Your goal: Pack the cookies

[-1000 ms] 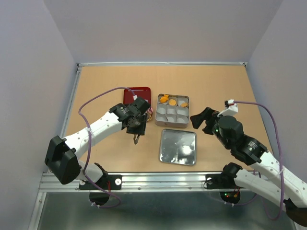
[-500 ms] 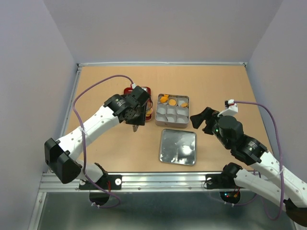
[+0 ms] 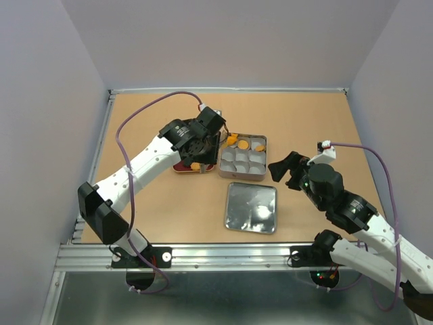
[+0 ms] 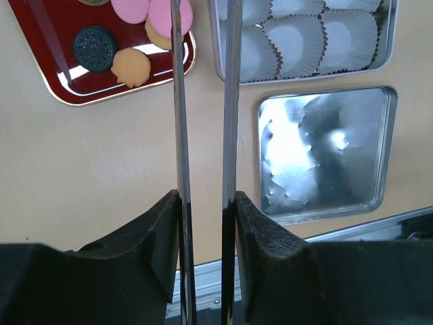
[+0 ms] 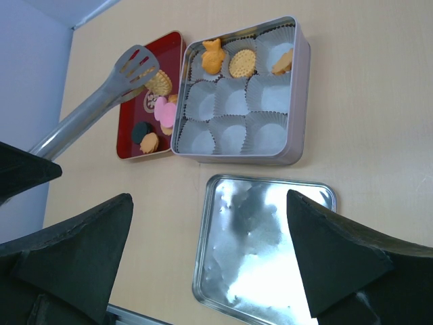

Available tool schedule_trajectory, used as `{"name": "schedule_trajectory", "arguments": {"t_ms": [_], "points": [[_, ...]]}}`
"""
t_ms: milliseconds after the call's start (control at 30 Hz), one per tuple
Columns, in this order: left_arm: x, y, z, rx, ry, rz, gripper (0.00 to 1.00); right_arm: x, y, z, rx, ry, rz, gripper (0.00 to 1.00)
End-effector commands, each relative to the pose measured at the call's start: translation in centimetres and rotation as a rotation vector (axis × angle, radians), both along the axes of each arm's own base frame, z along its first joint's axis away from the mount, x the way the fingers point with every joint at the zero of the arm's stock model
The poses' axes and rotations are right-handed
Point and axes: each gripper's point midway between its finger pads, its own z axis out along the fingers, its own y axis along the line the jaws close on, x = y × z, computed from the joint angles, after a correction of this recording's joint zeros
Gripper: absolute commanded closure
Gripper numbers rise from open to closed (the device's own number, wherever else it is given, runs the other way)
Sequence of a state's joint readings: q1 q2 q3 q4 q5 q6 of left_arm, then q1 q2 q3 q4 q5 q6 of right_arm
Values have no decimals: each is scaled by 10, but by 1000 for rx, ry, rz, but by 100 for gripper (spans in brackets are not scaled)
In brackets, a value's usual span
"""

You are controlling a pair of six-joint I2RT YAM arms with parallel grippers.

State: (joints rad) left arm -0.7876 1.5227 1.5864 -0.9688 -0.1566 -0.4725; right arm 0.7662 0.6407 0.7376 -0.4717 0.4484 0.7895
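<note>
My left gripper (image 4: 206,203) is shut on a pair of metal tongs (image 4: 181,135), whose two blades run up the middle of the left wrist view. In the right wrist view the tongs' slotted head (image 5: 132,68) hovers over the far end of a red tray (image 5: 128,145). On that tray lie pink (image 4: 152,13), dark (image 4: 95,47) and orange (image 4: 132,66) cookies. A square tin (image 5: 237,158) lined with white paper cups holds three orange cookies (image 5: 242,63) in its back row. My right gripper (image 5: 210,200) is open and holds nothing, to the right of the tin.
The tin's shiny lid (image 3: 251,207) lies flat on the table in front of the tin (image 3: 242,172). The red tray (image 3: 181,168) sits just left of the tin, partly under my left arm. A raised rim borders the table.
The left arm has swung away from the near side toward the red tray and tin, carrying the tongs. The right arm has not moved.
</note>
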Motion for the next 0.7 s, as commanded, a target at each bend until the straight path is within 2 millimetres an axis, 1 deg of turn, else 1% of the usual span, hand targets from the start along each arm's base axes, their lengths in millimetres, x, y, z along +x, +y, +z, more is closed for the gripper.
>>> {"name": "schedule_trajectory", "arguments": {"t_ms": [0, 67, 133, 233, 267, 300, 367, 433, 533, 667], "points": [[-1, -20, 13, -41, -34, -52, 63, 2, -5, 6, 4, -31, -19, 0], [0, -26, 10, -40, -31, -58, 64, 2, -5, 5, 0, -31, -18, 0], [1, -27, 3, -17, -28, -53, 64, 1, -5, 6, -1, -34, -16, 0], [3, -25, -7, 10, -25, -48, 64, 2, -5, 8, -1, -37, -16, 0], [6, -25, -8, 13, -39, -41, 64, 2, -5, 7, -2, -37, -14, 1], [6, -24, -15, 27, -34, -38, 64, 2, -5, 7, -6, -37, -13, 0], [10, -20, -22, 57, -41, -17, 63, 2, -5, 9, -7, -40, -11, 0], [11, -18, -29, 76, -35, -8, 61, 2, -5, 9, -10, -41, -11, 0], [11, -21, -32, 73, -34, -13, 56, 2, -5, 10, -7, -41, -12, 0], [10, -22, -36, 75, -26, -20, 56, 2, -5, 8, -12, -39, -11, 0]]}}
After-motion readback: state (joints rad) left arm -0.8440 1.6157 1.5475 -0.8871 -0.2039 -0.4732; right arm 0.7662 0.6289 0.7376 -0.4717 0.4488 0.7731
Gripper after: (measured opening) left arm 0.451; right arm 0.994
